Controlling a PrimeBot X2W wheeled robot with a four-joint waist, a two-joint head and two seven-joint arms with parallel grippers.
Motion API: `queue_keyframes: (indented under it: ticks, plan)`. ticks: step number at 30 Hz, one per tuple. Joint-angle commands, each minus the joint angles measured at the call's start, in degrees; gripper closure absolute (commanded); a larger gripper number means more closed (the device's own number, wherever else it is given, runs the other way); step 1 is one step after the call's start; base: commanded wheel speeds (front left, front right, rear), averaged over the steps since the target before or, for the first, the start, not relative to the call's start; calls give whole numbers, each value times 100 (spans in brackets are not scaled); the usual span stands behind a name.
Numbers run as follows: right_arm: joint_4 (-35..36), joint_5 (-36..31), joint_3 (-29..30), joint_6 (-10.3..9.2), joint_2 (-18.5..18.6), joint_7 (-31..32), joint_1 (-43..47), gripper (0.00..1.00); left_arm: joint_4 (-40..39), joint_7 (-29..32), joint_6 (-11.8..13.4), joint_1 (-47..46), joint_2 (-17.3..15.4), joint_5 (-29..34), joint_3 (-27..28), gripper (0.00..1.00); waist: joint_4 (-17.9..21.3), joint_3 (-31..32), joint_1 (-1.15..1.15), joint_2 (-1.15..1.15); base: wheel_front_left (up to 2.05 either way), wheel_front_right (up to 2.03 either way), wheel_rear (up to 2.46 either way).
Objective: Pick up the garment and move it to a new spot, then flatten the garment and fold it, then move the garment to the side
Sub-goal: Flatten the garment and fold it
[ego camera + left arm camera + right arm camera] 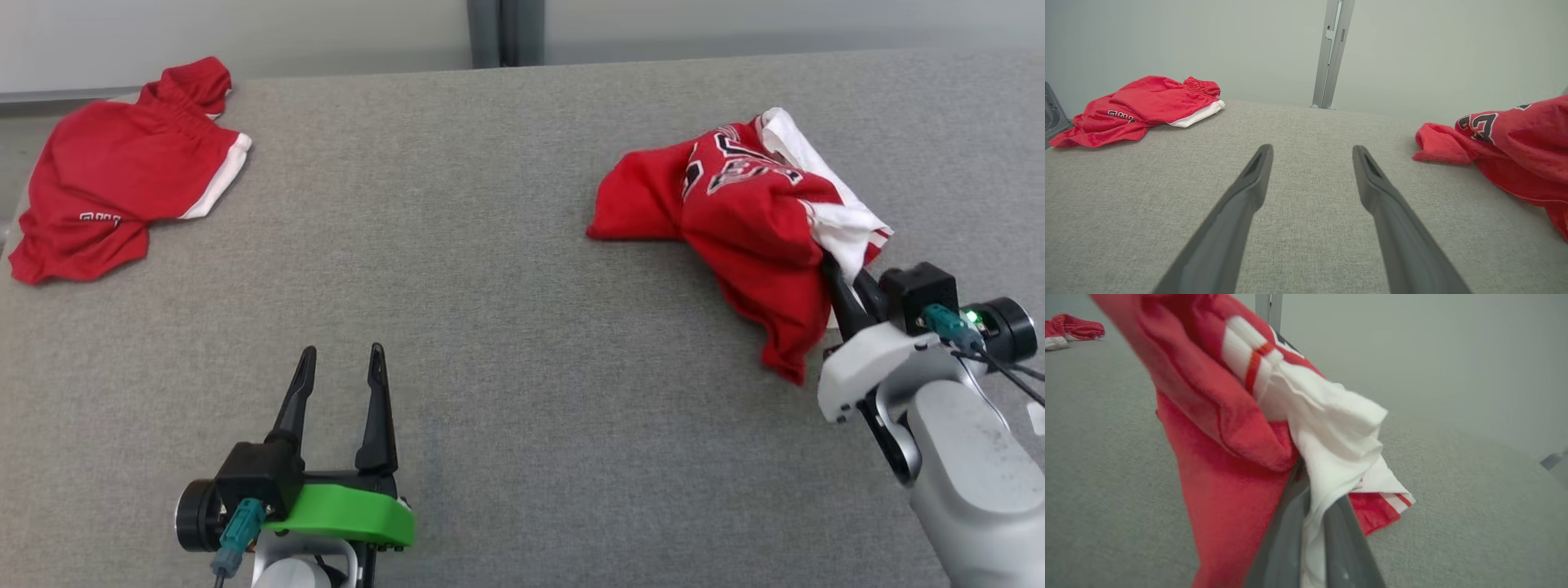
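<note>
**A:** Entry one, red jersey [735, 212]: location?

**B:** Grey surface [506, 286], well apart from the red shorts [114, 180]. It is bunched, with its near edge raised.

**A:** Right pincer [833, 273]?

**B:** Clamped tight on the jersey's white-trimmed edge.

**A:** Left pincer [342, 353]?

**B:** Fingers spread wide, holding nothing, low between shorts and jersey.

**A:** Progress?

**B:** Grasp secured, by my judgement. Outstanding: carrying to a new spot, flattening, folding, setting aside.

Bare table [457, 245] lies between shorts [114, 175] and jersey [735, 204].
</note>
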State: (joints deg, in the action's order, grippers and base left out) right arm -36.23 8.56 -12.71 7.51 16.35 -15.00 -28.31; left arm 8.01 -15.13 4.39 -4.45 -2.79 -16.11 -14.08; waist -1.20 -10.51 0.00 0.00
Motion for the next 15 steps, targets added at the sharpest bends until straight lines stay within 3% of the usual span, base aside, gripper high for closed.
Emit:
queue_keyframes:
  ticks: [1,6,8,9,10,11,12,15]
  plan:
    - [67,-161,83,-4,29,20,211,100,-15,-3,19,70,-19,-29,20,0,181,109,0,0,0,0,0]
    - [179,-642,660,-5,-129,65,819,100,-23,-3,-3,62,-19,-11,45,0,289,87,0,0,0,0,0]
    - [182,-752,915,-5,-248,53,959,65,-22,-3,-16,52,-19,8,57,0,318,73,0,0,0,0,0]
    - [168,-803,1013,-5,-289,48,1012,54,-21,-3,-21,48,-19,22,59,0,331,68,0,0,0,0,0]
    - [140,-848,1132,-5,-337,44,1061,36,-15,-3,-28,43,-19,40,68,0,347,62,0,0,0,0,0]
    - [114,-895,1223,-5,-374,40,1086,9,-7,-3,-37,39,-19,54,74,0,359,60,0,0,0,0,0]
    - [76,-975,1319,-5,-406,38,1107,0,4,-3,-47,31,-19,61,80,0,374,59,0,0,0,0,0]
    - [10,-1144,1509,-5,-478,31,1118,0,24,-3,-65,11,-19,68,95,0,409,63,0,0,0,0,0]
